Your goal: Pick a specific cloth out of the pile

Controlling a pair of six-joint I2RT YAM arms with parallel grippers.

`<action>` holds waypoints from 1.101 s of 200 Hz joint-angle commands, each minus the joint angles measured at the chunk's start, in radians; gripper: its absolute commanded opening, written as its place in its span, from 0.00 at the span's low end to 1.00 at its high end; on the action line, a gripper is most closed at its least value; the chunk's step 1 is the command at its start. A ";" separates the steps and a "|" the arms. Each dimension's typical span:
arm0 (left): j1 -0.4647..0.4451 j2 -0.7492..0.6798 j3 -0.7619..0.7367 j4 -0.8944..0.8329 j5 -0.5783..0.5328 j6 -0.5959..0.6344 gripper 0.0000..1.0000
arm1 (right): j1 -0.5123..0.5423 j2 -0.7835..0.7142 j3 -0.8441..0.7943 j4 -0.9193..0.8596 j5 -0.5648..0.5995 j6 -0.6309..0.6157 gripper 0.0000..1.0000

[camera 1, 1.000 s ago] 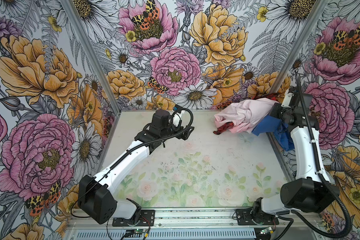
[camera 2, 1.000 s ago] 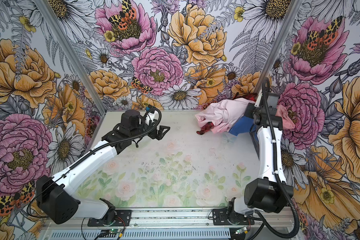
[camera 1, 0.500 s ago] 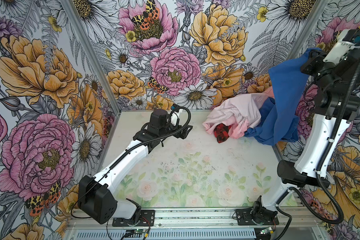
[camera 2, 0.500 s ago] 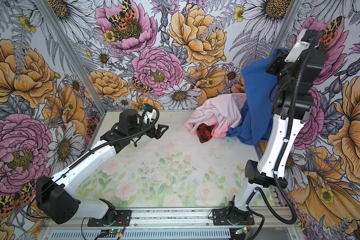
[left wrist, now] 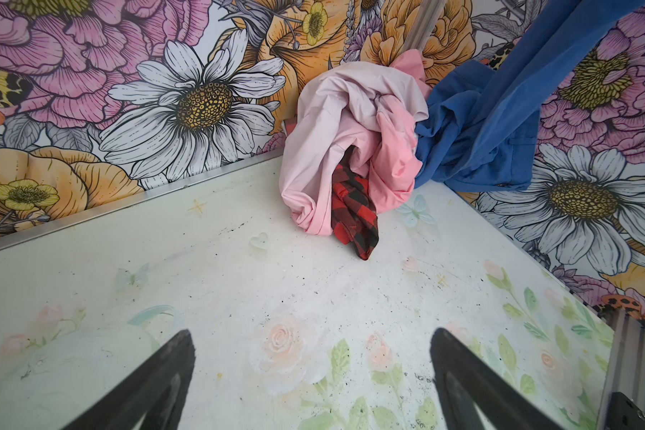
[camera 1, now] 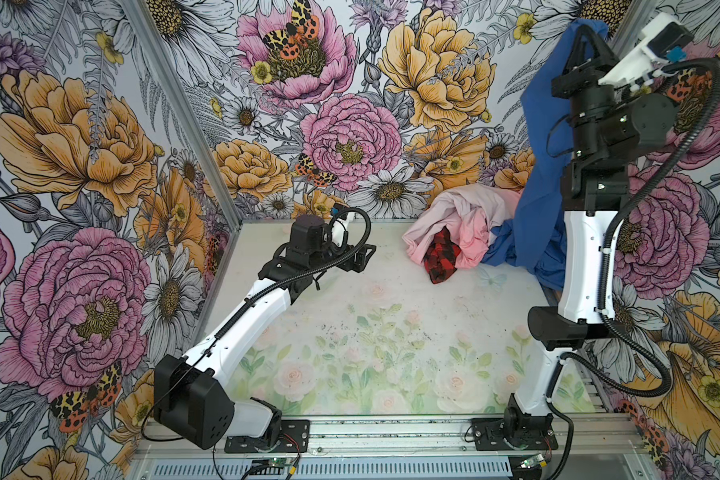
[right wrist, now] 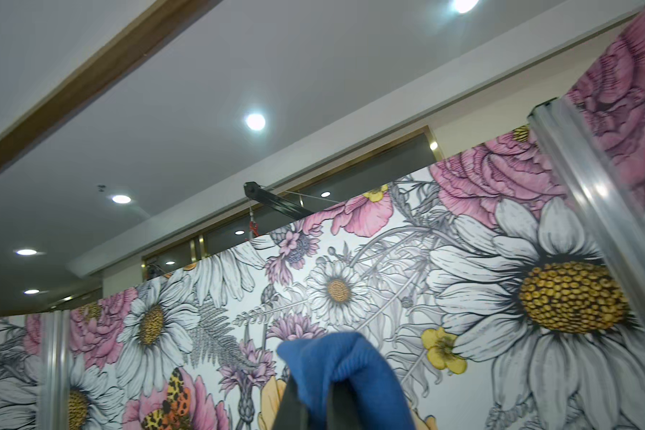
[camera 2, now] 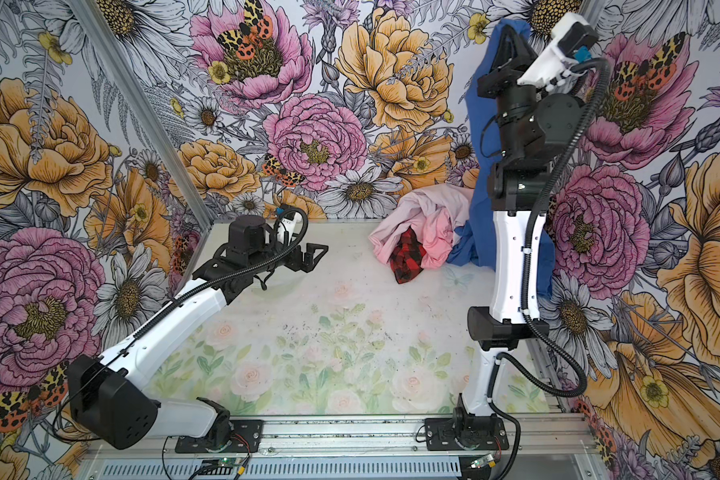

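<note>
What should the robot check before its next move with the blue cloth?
1. Right pincer shut on cloth: ok.
2. Cloth's low end free of pile: not ok, they touch.
3. Pile lying on table: ok.
4. Left pincer open, away from pile: ok.
5. Cloth not caught on right arm: cannot tell, it hangs behind the arm.
</note>
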 commanded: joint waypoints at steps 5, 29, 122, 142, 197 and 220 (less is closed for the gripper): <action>0.014 -0.048 -0.013 0.030 0.002 0.012 0.99 | 0.150 -0.104 0.065 0.216 0.017 -0.199 0.00; 0.028 -0.052 -0.013 0.030 0.004 0.012 0.99 | 0.154 -0.242 -0.027 -0.083 0.129 -0.321 0.00; 0.031 -0.043 -0.014 0.036 0.026 0.008 0.99 | -0.366 -0.808 -1.602 -0.233 0.446 -0.298 0.00; 0.019 -0.044 -0.018 0.036 0.050 0.018 0.99 | -0.439 -0.704 -1.635 -0.225 0.281 -0.233 0.00; -0.106 -0.092 -0.071 0.002 0.199 0.198 0.99 | -0.442 -0.430 -1.640 -0.207 0.073 -0.242 0.31; -0.155 -0.102 -0.091 0.001 0.279 0.232 0.99 | -0.433 -0.353 -1.634 -0.211 0.061 -0.231 0.46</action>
